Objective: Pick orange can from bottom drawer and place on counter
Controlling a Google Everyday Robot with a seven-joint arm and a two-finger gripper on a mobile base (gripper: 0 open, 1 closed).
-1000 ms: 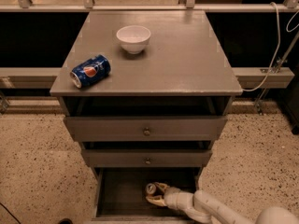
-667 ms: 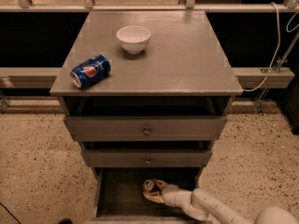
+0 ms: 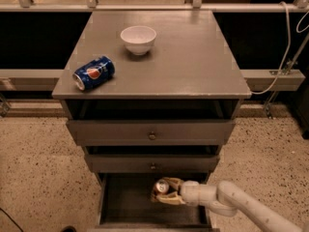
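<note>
The orange can shows its silver top inside the open bottom drawer, near the drawer's back middle. My gripper reaches into the drawer from the right on a pale arm, with its tan fingers around the can. The counter is the flat grey top of the cabinet, above and behind the gripper.
A white bowl stands on the counter near the back. A blue Pepsi can lies on its side at the counter's front left. Two shallower drawers with knobs overhang the bottom drawer. Cables hang at the right.
The gripper and the can have shifted slightly right and well up inside the drawer; the fingers stay around the can.
</note>
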